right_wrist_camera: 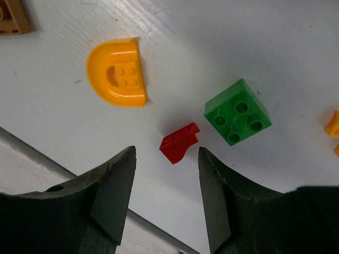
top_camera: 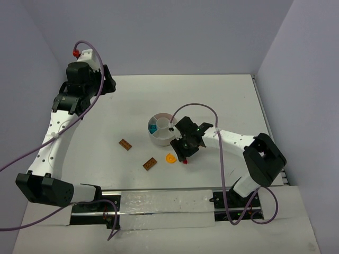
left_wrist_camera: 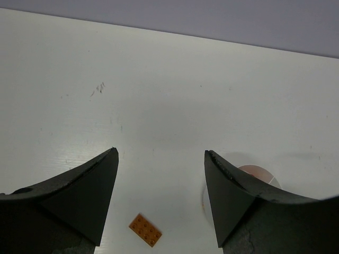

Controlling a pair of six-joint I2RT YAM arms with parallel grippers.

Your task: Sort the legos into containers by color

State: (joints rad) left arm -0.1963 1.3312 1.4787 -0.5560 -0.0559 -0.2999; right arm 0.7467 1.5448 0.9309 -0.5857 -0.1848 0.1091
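The right gripper (right_wrist_camera: 166,157) hangs low over the table (top_camera: 222,95), on the near-edge side of the white dish (top_camera: 159,142). Its jaws stand apart with nothing between them. A small red piece (right_wrist_camera: 179,142) lies on the table just ahead of the gap and touches neither finger. Just beside it sits a green brick (right_wrist_camera: 238,111) with four studs (close to the red one, but not touching). Further off, a yellow half-round piece (right_wrist_camera: 117,72) lies flat. Part of another yellow-orange piece (right_wrist_camera: 333,124) shows at the edge of the right wrist view.

The dish stands about the middle of the table. A teal brick (top_camera: 152,128) lies in one of the wedge sections on its left side. A brown brick (top_camera: 125,144) lies on the table left of the dish. A second brown brick (top_camera: 150,164) lies closer to the near edge, just left of the yellow half-round piece.

The left gripper (left_wrist_camera: 160,154) is held up by the far left corner of the table, well apart from all the pieces. Its jaws are spread and it holds nothing. Its camera shows one brown brick on the table below, and part of the dish shows behind one finger.
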